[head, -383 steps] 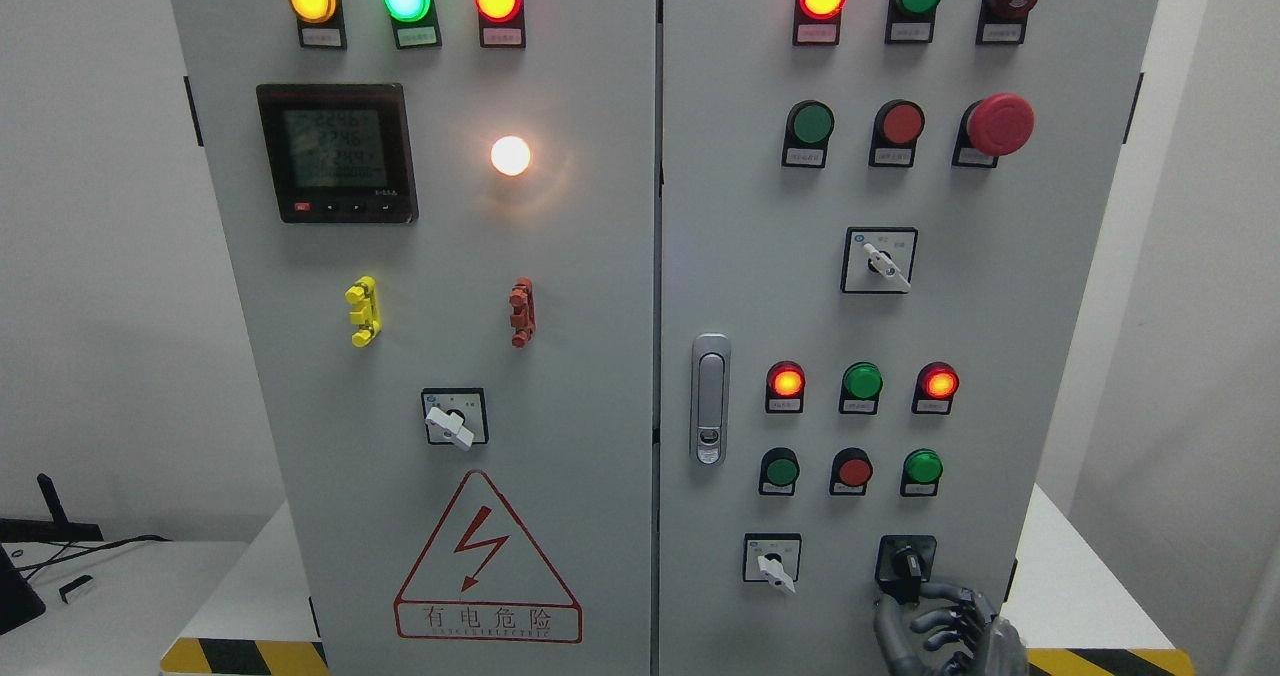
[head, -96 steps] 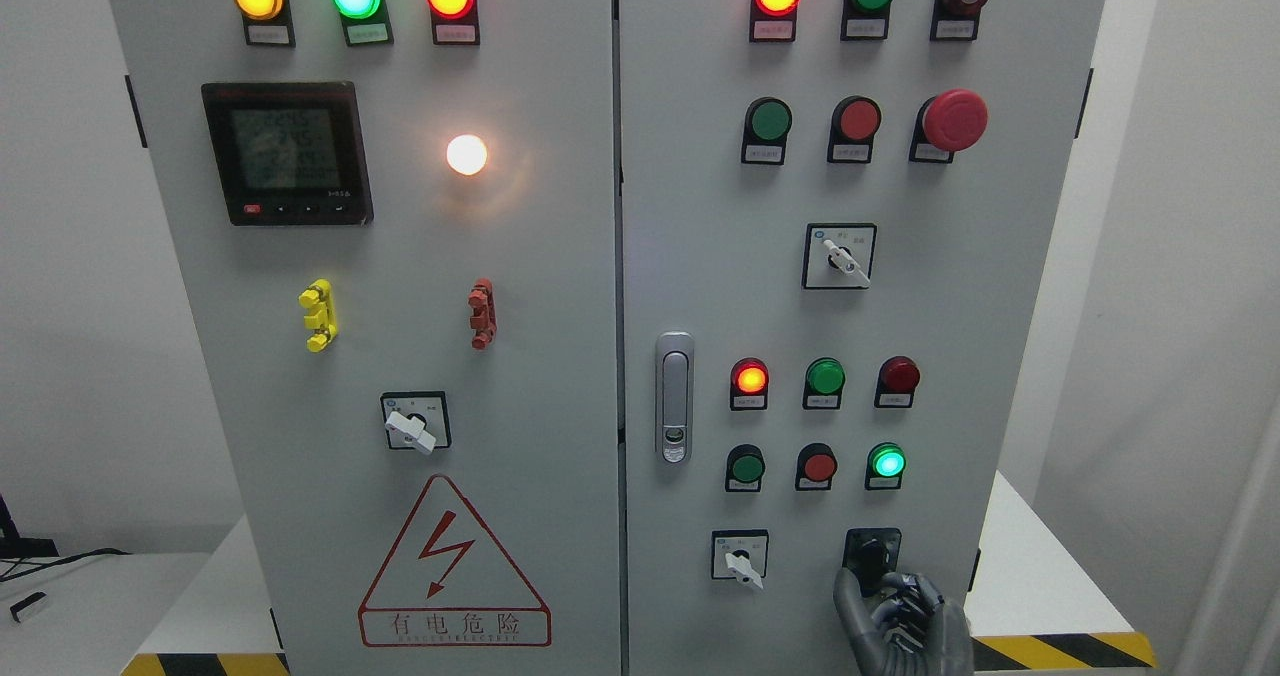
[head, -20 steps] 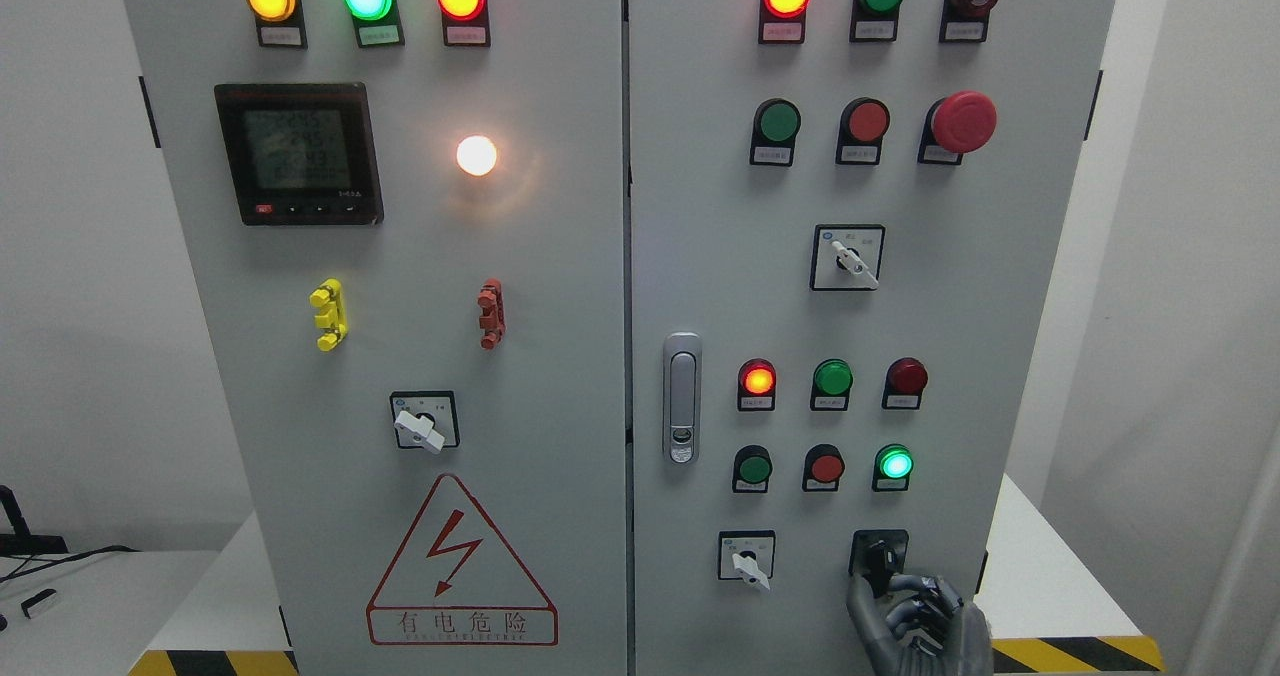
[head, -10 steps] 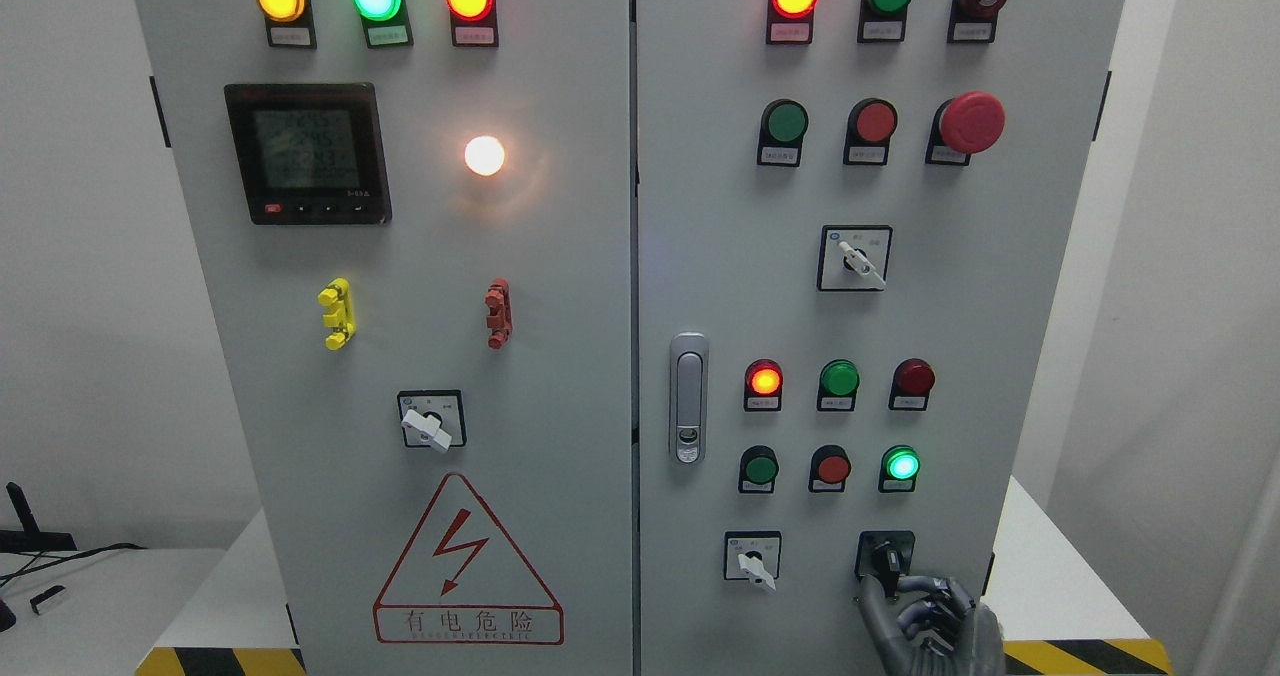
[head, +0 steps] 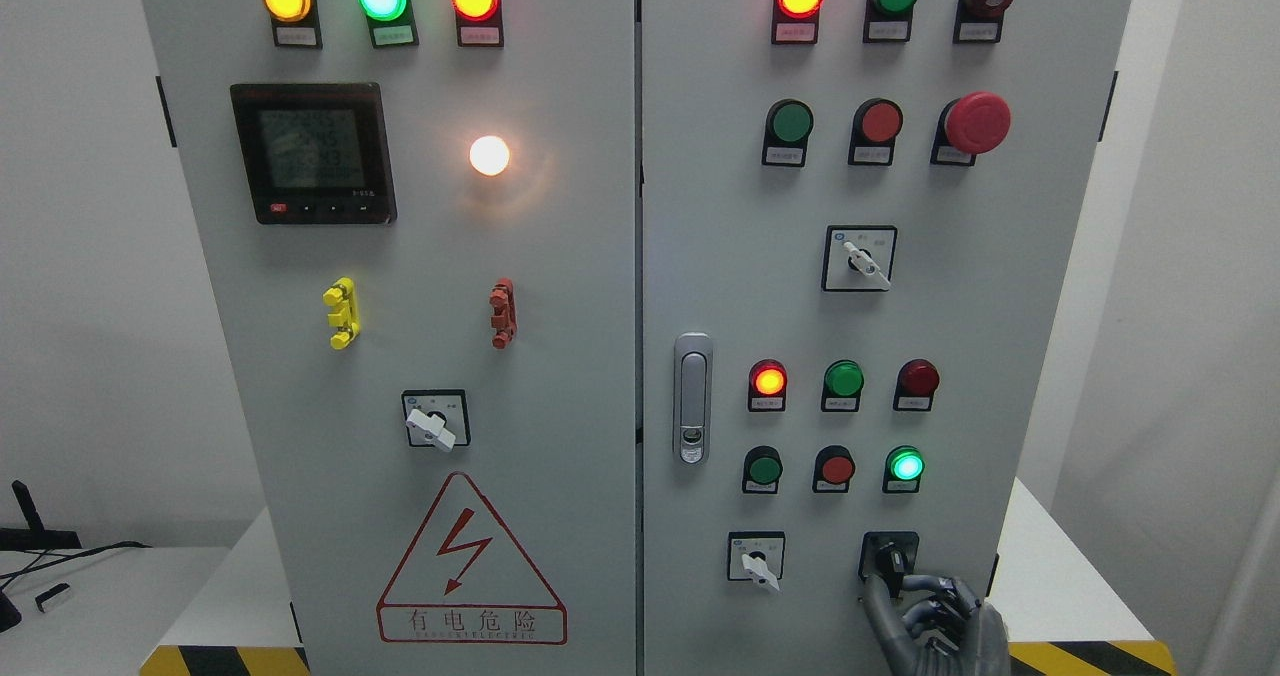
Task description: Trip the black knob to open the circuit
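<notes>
The black knob (head: 889,556) sits on its black plate at the lower right of the right cabinet door (head: 720,256). My right hand (head: 932,620) comes up from the bottom edge just below it. Its thumb (head: 876,592) and curled fingers (head: 930,584) pinch the knob's lower end. Above the knob, the green lamp (head: 906,464) glows and the red lamp (head: 917,377) over it is dark. My left hand does not show.
A white-handled selector (head: 757,559) sits left of the knob, and a door latch (head: 691,397) stands near the door seam. The red mushroom stop button (head: 976,122) is at the upper right. Yellow-black floor tape (head: 1080,656) runs beside the hand.
Since the oldest frame the lower-right red lamp went dark and the green lamp below it lit. Over the last second the whole panel drifted slightly right in view; the hand stays at the knob.
</notes>
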